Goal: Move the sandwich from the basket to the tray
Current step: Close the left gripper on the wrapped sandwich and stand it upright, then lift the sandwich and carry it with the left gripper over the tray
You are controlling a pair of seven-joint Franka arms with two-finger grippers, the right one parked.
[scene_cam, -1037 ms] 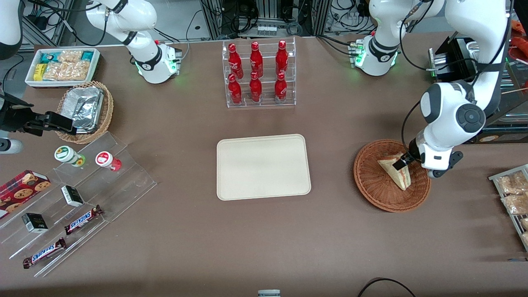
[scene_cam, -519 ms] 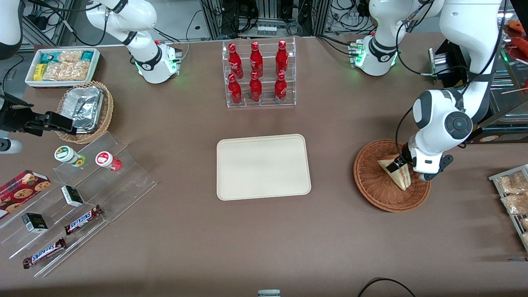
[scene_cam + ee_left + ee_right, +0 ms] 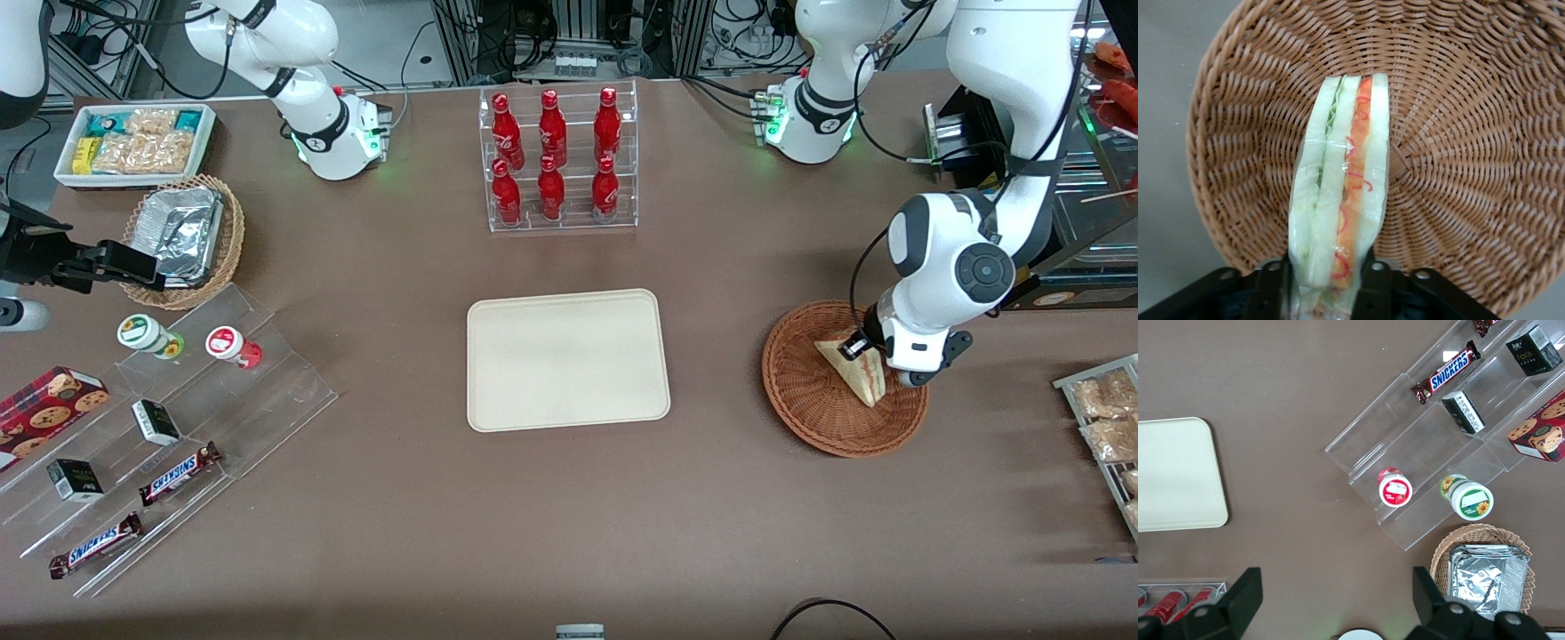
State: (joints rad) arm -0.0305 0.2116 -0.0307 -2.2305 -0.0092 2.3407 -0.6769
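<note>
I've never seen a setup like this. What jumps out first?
The gripper has its fingers on either side of a wrapped sandwich in the reddish-brown basket. An empty cream tray lies mid-table, and a clear rack of red bottles stands farther from the front camera.

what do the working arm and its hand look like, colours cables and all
The working arm is glossy white with rounded shells, a dark grey round joint cap and black bands at the joints. Thin black cables loop along it. Its base shows a green light. The hand, over the basket, has a white body with black fingers on a black crossbar.
</note>
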